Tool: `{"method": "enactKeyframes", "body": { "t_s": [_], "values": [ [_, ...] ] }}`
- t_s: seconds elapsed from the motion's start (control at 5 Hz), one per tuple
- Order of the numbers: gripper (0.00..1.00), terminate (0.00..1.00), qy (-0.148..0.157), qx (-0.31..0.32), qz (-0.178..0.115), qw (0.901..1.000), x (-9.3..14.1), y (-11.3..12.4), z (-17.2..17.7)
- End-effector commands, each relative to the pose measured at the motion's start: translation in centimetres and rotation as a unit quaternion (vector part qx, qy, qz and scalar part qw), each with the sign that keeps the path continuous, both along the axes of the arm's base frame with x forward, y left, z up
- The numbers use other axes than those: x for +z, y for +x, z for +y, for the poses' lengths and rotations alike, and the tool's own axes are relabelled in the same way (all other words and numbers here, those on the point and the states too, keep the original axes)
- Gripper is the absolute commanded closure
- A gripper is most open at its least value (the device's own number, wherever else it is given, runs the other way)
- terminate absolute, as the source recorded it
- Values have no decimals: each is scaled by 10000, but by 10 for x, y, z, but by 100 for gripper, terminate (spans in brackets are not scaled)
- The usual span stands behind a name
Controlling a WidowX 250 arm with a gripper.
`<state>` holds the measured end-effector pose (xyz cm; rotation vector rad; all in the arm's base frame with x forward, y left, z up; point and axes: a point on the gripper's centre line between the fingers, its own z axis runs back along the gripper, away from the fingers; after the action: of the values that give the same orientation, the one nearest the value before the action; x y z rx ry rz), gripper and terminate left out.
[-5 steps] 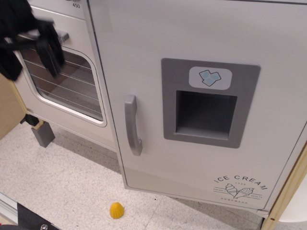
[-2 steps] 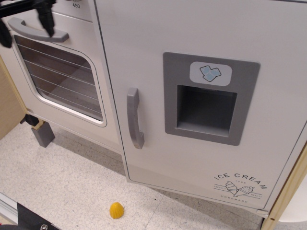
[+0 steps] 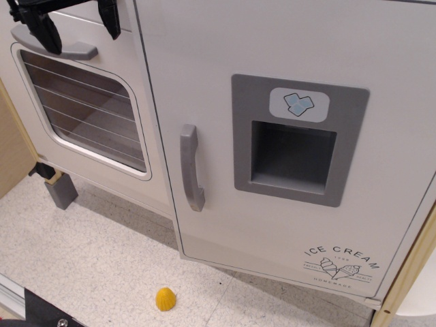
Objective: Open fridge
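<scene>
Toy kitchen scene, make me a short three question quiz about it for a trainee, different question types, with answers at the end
1. True or false: the gripper is closed around the fridge handle.
2. Multiple choice: the small yellow object lies (a) inside the ice dispenser, (b) on the floor below the fridge, (c) on the oven handle.
3. Fill in: the logo at the fridge's lower right reads "___ CREAM".

Key: 1 false, it is open, up by the oven handle; 2 b; 3 ICE.
</scene>
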<state>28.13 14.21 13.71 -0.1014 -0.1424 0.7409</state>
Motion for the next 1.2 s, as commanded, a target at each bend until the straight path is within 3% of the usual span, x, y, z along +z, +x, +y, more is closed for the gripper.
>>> {"method": "enactKeyframes", "body": {
  "t_s": [0.0, 0.4, 0.8, 1.0],
  "values": [
    [0, 0, 237, -434, -162, 9986, 5, 13, -24],
    [0, 0, 174, -978, -88, 9950, 2, -9, -43],
    [0, 0, 246, -1748, -30, 9843, 2, -44, -63],
    [0, 0, 269, -2228, -196, 9743, 16, -59, -80]
  ]
}}
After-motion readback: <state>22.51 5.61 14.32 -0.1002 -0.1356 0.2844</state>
